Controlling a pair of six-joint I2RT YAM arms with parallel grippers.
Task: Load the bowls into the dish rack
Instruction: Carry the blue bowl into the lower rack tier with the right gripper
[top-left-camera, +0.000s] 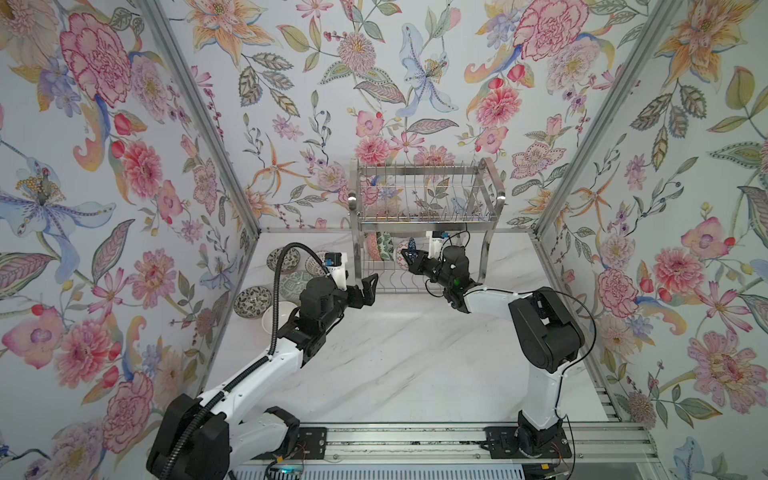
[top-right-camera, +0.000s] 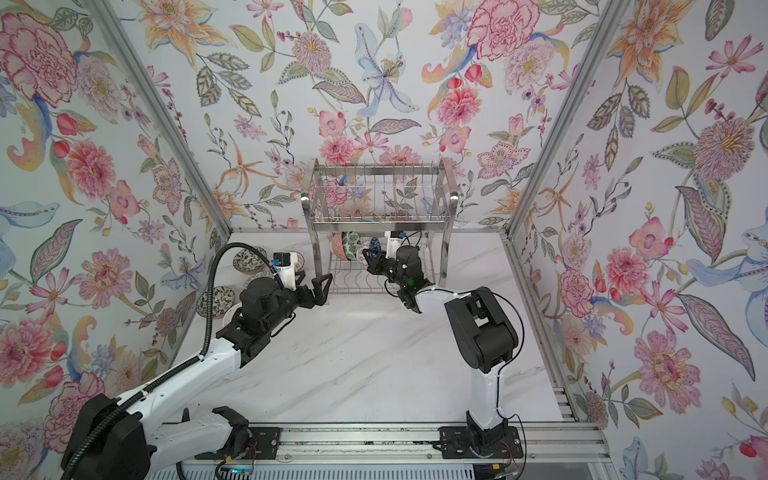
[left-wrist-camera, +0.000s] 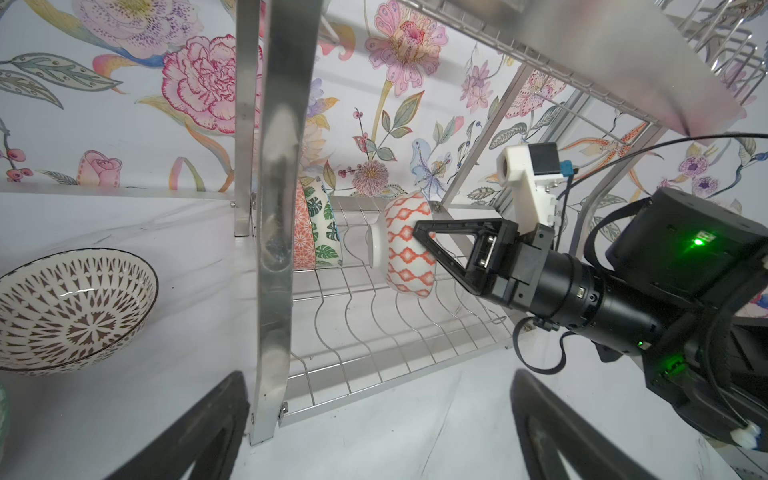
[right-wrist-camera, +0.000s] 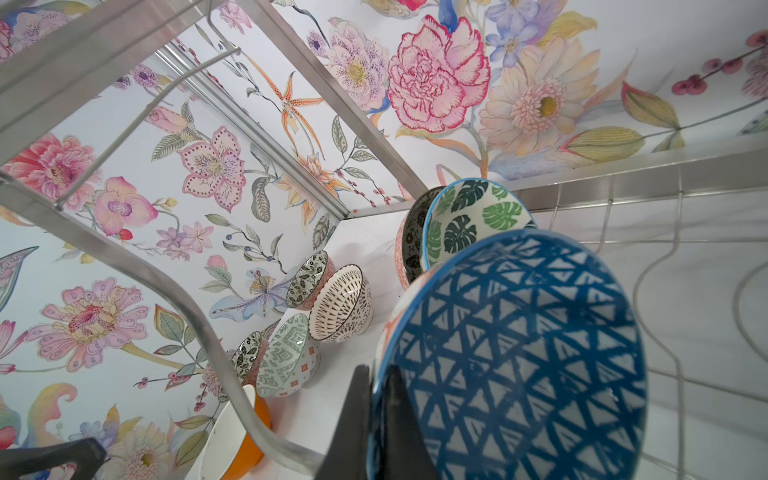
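risk 1: blue-triangle bowl could tip or roll if let go before its rim sits in a dip of the wavy wires; from the left wrist cam it looks just above them, can't tell if touching
risk 2: pushed further along the tier it could knock the leaf bowl; the gap betw them is small & the leaf bowl stands right against the orange-outside bowl, so a bump may topple both
risk 3: grip is on the rim only, a thin glazed edge w/ the bowl on its side; any twist & it may slip or swing in the jaws
risk 4: right arm reaches in under the upper tier of the dish rack; pulling out too steep could catch the wrist cam or cable on the rail
risk 5: left gripper hangs just beside the rack's front left post; going fwd w/o clearing it = hit on the frame
right gripper: jaws clamped on the blue-triangle bowl's rim, one finger outside on the orange-lattice side, the other inside on the blue side
bowl vs jaws: rim betw the fingers, rest of the bowl beyond the fingertips, foot turned toward the leaf bowl
left jaws: wide apart, nothing betw them
where bowls are: 2 racked on edge at the left end of the lower tier, 1 held inside that tier, 5 on the table left of the rack, incl brown lattice bowl & pale green bowl
judged progress: 3rd bowl being set, 5 to go
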